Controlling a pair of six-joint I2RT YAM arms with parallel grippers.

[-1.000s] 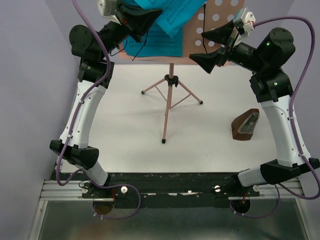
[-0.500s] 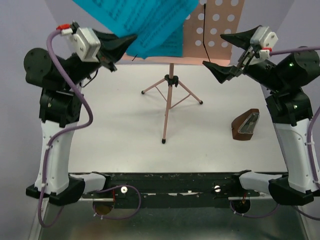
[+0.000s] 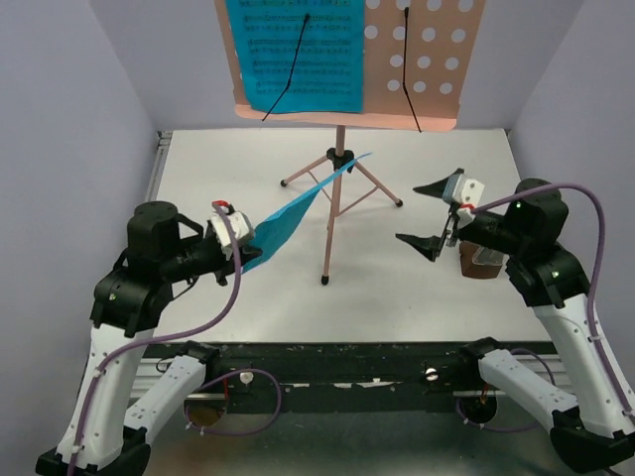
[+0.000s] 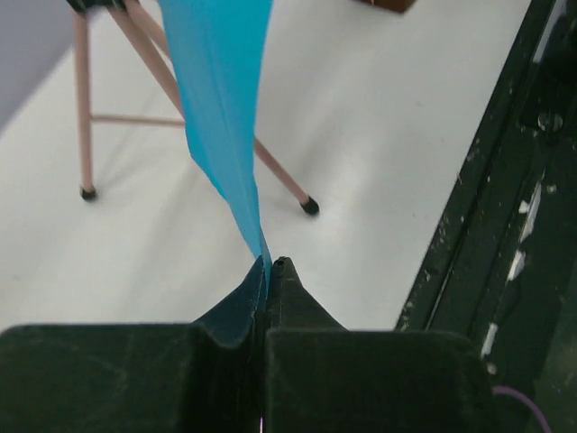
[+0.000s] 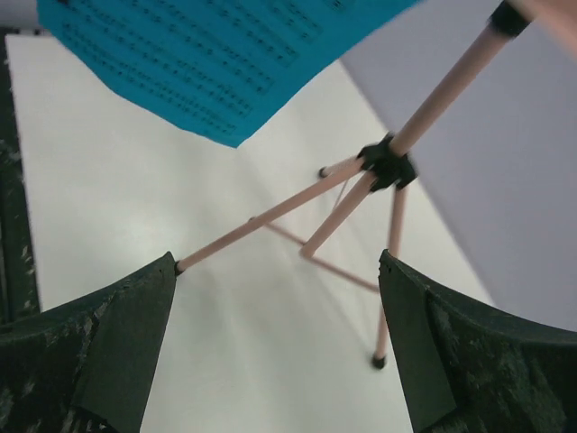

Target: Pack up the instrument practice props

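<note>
The salmon-pink music stand (image 3: 335,198) is at the table's middle back; its hole-dotted desk (image 3: 422,64) carries one blue music sheet (image 3: 298,55). My left gripper (image 3: 246,252) is well above the table at the left front, shut on the corner of a second blue sheet (image 3: 303,203) that slants up toward the stand's pole. The left wrist view shows this sheet (image 4: 221,108) pinched at my fingertips (image 4: 270,266). My right gripper (image 3: 425,213) hangs open and empty right of the stand. Its wrist view looks at the stand's legs (image 5: 388,167) and the held sheet (image 5: 207,63). The brown metronome (image 3: 484,268) is mostly hidden behind my right arm.
The black rail (image 4: 505,180) of the table's near edge runs on the near side of my left gripper. Pale walls (image 3: 79,119) enclose the white tabletop (image 3: 248,317) on three sides. The stand's tripod legs (image 4: 86,117) spread over the table's centre.
Both arms have come down from the stand's desk toward the table. My left gripper pulled one blue sheet off the desk and carried it to the left front. My right gripper dropped in front of the metronome.
</note>
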